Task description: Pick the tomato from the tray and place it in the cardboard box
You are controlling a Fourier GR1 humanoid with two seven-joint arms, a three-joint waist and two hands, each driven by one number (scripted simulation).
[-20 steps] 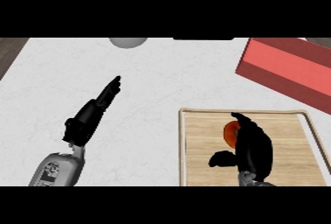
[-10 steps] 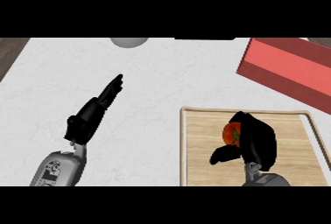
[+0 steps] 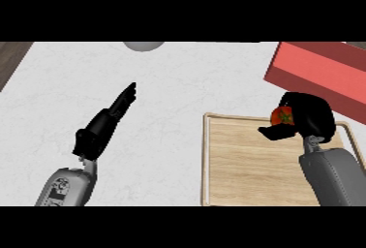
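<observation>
red tomato with a green stem sits curled in my right hand above the wooden tray; left hand flat open.

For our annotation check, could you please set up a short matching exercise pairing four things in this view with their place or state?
Things:
1. tomato
2. tray
3. box
4. left hand

Place or state:
A. red, at the upper right of the view
B. open, fingers straight, over the white counter
C. held in the right hand
D. wooden, lying at the lower right

Pairs: 1-C, 2-D, 3-A, 4-B
</observation>
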